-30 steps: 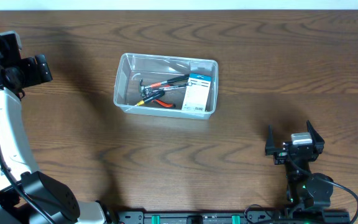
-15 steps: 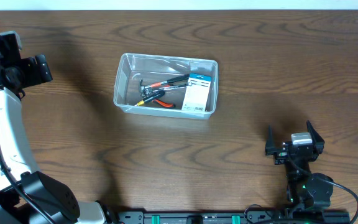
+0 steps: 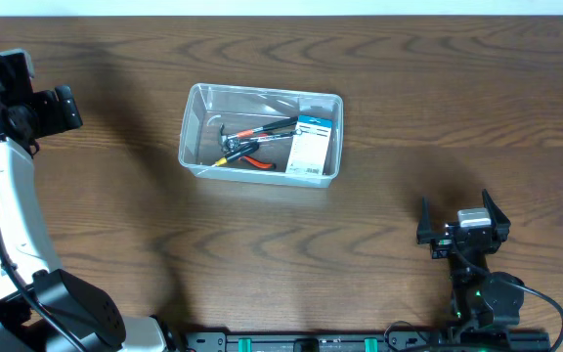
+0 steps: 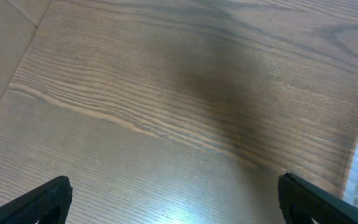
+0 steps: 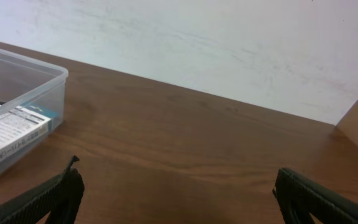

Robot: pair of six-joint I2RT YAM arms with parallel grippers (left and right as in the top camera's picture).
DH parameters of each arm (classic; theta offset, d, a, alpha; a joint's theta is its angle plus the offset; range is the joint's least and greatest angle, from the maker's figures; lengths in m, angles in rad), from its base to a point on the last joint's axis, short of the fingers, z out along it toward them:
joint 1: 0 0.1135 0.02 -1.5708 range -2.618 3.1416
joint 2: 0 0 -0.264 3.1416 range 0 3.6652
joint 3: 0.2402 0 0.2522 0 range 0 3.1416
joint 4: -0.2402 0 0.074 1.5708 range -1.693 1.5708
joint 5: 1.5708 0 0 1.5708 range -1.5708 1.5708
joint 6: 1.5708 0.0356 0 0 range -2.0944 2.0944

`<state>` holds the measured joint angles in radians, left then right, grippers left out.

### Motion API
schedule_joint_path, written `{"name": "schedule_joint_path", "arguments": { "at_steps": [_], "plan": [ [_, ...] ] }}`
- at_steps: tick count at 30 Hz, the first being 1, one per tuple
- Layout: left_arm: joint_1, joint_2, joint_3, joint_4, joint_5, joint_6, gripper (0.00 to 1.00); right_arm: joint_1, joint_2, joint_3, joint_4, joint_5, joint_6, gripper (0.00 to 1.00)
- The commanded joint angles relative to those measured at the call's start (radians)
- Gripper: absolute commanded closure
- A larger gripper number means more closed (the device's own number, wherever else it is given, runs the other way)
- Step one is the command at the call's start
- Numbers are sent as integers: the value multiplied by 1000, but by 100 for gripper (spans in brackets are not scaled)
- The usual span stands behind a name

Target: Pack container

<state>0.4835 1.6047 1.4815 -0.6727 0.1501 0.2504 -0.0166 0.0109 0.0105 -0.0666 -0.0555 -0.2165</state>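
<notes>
This looks like a robotics lab or test bench. A dark brown wood-grain table [image 3: 409,127] stands against a plain white wall [image 5: 229,43]. A large white-shelled robot arm [image 3: 3,215] and a small black robot arm [image 3: 482,284] rise from its near edge, where a black mounting rail with green fittings [image 3: 311,342] runs. Red-handled hand tools [image 3: 252,147] lie in a clear plastic rectangular tub [image 3: 192,132].

The container [image 3: 201,125] alone obstructs the table [image 3: 409,117].
</notes>
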Motion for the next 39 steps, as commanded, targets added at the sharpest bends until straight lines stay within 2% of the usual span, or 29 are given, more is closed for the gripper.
{"name": "schedule_joint_path", "arguments": {
  "at_steps": [1,9,14,17,22,27,30,32,36,39],
  "plan": [
    [3,11,6,1,-1,-6,2,-8,-6,-5,0,0,-9,1],
    [-3,-28,6,-10,-9,-5,2,-8,-6,-5,0,0,-9,1],
    [-9,-226,6,-186,-30,-18,2,-8,-6,-5,0,0,-8,1],
    [-63,-403,5,-288,-27,-111,2,-8,-6,-5,0,0,-9,1],
    [-208,-632,5,-314,-27,-225,2,-8,-6,-5,0,0,-9,1],
    [-291,-750,0,-312,-27,-249,2,-8,-6,-5,0,0,-9,1],
    [-304,-785,-51,-220,-28,-247,2,-8,-6,-5,0,0,-9,1],
    [-304,-822,-134,-97,-32,-243,2,-8,-6,-5,0,0,-9,1],
    [-321,-925,-380,224,-31,-225,2,-8,-6,-5,0,0,-9,1],
    [-344,-997,-562,394,-31,-226,2,-8,-6,-5,0,0,-9,1]
  ]
}}
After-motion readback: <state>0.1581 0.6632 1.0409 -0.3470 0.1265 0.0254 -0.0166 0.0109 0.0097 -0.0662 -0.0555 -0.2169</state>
